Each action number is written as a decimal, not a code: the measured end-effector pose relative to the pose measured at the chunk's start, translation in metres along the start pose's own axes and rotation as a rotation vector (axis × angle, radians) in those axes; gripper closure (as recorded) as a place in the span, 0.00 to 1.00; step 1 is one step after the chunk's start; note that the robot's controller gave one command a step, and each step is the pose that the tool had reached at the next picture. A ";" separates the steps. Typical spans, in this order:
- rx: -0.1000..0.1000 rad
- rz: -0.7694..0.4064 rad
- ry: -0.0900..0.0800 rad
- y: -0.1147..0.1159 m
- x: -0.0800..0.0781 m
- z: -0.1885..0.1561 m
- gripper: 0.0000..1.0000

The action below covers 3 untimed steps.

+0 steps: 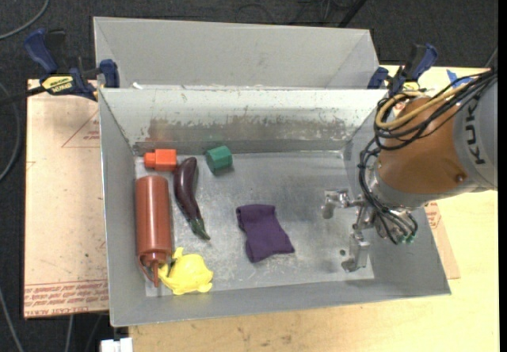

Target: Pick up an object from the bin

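My gripper (pixel 342 233) hangs low at the right side of the bin, its two fingers spread apart and open over bare bin floor with nothing between them. The nearest loose thing is a crumpled purple cloth (pixel 265 233), lying to the left of the gripper and apart from it. Further left, a dark purple toy eggplant (pixel 188 193) lies lengthwise.
Along the left wall lies a long red-brown cylinder (pixel 154 217), with a small orange block (pixel 162 158) above it and a yellow soft toy (pixel 188 273) at its lower end. A green cube (pixel 219 158) sits near the back wall. The arm with its orange cover and cables overhangs the right rim.
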<state>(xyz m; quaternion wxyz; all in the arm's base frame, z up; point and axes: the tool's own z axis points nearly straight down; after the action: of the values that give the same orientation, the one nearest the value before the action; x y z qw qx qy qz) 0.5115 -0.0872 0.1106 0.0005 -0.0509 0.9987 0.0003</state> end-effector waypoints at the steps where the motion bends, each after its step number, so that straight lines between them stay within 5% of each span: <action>1: -0.003 -0.112 0.008 0.026 -0.019 0.003 0.00; 2: 0.000 -0.302 -0.004 0.086 -0.041 0.004 0.00; 3: -0.004 -0.132 0.004 0.111 -0.033 0.032 0.00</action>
<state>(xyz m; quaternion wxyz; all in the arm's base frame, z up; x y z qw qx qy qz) 0.5335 0.0267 0.0786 -0.0014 -0.1168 0.9932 0.0024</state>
